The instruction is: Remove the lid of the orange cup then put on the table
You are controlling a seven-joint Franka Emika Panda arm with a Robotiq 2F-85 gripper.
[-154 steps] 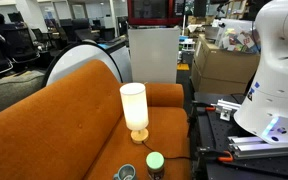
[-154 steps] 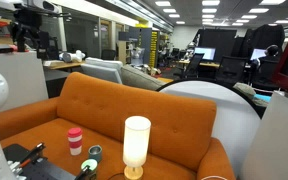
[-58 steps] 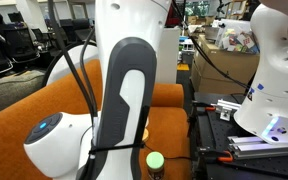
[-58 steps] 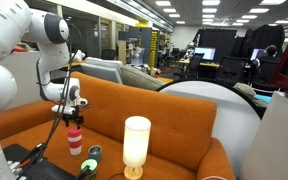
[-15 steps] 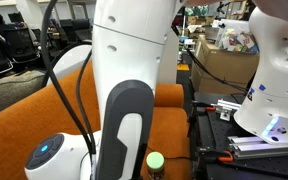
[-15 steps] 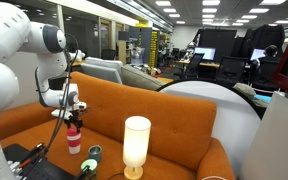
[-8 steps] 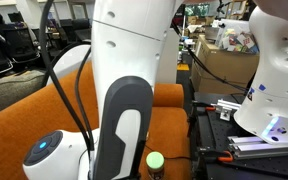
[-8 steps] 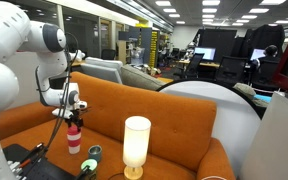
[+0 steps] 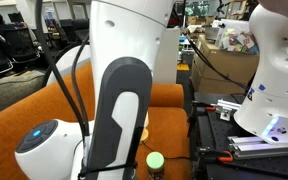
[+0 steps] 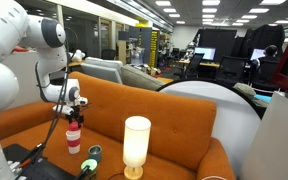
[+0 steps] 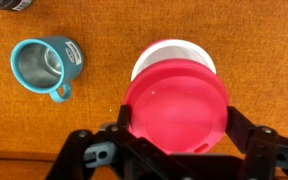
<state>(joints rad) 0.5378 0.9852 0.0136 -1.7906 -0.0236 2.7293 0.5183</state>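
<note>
**Lid pinched over the cup**

Lid (image 11: 176,105), round and red, sits between the two fingers of the gripper (image 11: 176,128). One dark finger (image 11: 117,130) presses on its left edge and the other on its right edge, so the jaws are closed on it. The lid fills the middle of the wrist view and hides most of the cup (image 11: 174,48). Only a white arc of the cup's rim shows, at the lid's upper edge. The lid is offset from that rim toward the gripper, but whether it is clear of the rim cannot be told.

In an exterior view the gripper (image 10: 72,120) points straight down, with the cup (image 10: 73,142) upright right under it on the sofa seat (image 10: 39,135). The cup is too small there to show the gap.

A teal mug (image 11: 44,65) stands on the sofa seat (image 11: 269,50) well apart from the cup, its handle toward the lower right in the wrist view. A white lamp (image 10: 136,145) stands further along the same surface. In an exterior view the arm (image 9: 124,90) blocks most of the scene, and a green-topped thing (image 9: 155,160) shows beside it on the sofa seat (image 9: 169,125).
</note>
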